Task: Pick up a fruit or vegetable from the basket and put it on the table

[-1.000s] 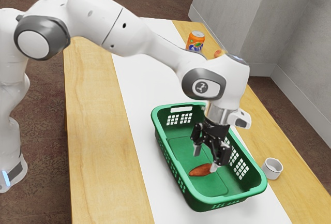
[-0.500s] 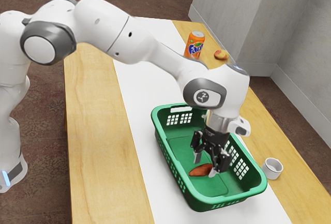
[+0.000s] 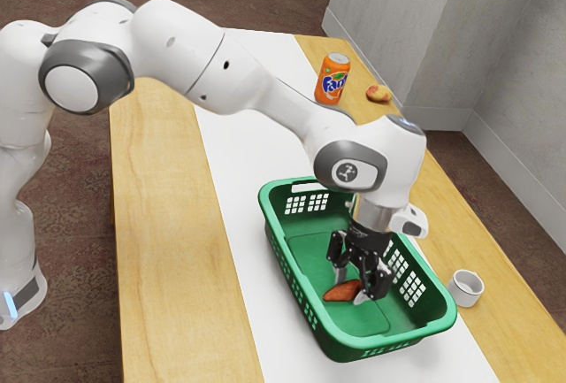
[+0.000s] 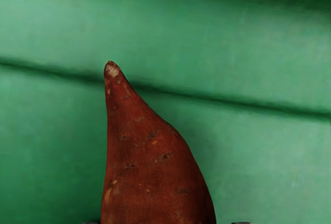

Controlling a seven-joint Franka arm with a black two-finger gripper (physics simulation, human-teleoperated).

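Exterior view: inside the green basket (image 3: 389, 342), the reddish-brown sweet potato (image 3: 337, 293) lies on the bottom, and the gripper (image 3: 350, 287) reaches down at it, fingers spread well open, gripping nothing, while a small cup (image 3: 466, 289) stands near the basket.

so there's 1 sweet potato (image 3: 341, 292) in the basket (image 3: 389, 341); reddish-brown skin, some dark specks, fat body tapering to a pointy, paler tip; it's lying on its side on the basket floor, tip over a groove there; basket's green, rectangular, open on top, holes in its walls, sitting upright on a light wood table (image 3: 168, 224)
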